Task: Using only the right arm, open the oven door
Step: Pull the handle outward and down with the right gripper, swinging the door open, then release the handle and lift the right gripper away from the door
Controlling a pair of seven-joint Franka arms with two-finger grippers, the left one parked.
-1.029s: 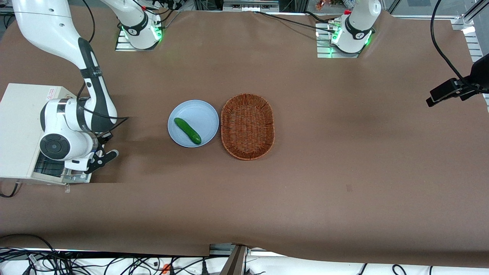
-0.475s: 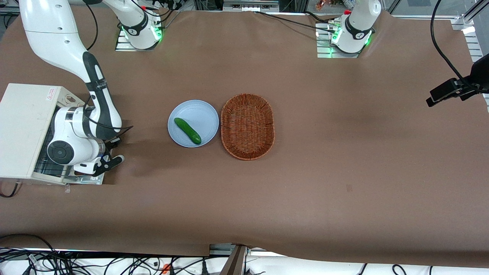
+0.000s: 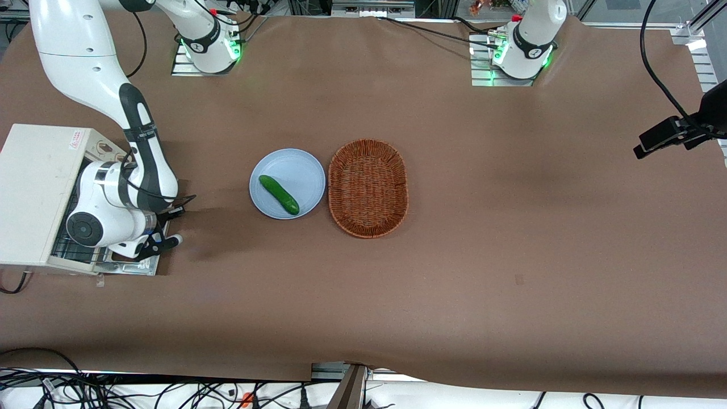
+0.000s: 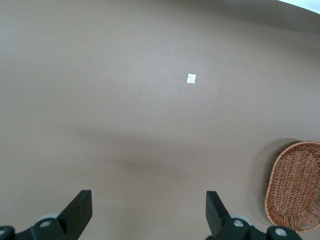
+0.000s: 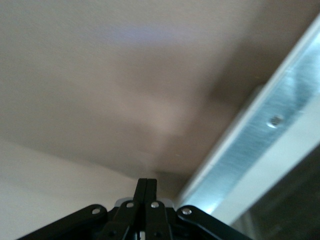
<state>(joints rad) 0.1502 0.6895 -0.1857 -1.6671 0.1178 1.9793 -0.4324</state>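
We see a brown table [image 3: 454, 295] from above, bare along its edge nearest the front camera. At the working arm's end stands a white toaster oven [image 3: 31, 187]. Its oven door [image 3: 133, 266] is only partly folded down, still tilted above the table, a silver-grey frame showing just beside the oven's open mouth, where a wire rack [image 3: 74, 250] is visible. The right arm [image 3: 108, 199] bends down over the door, and its gripper [image 3: 162, 243] hovers at the door's outer edge, close above it. In the right wrist view the gripper [image 5: 146, 192] has its black fingers pressed together, holding nothing, with the door's metal frame [image 5: 260, 145] just beside them. Near the table's middle, a pale blue plate [image 3: 295, 167] carries a green cucumber [image 3: 279, 194], and a woven wicker basket [image 3: 368, 188] sits just beside the plate, toward the parked arm's end.
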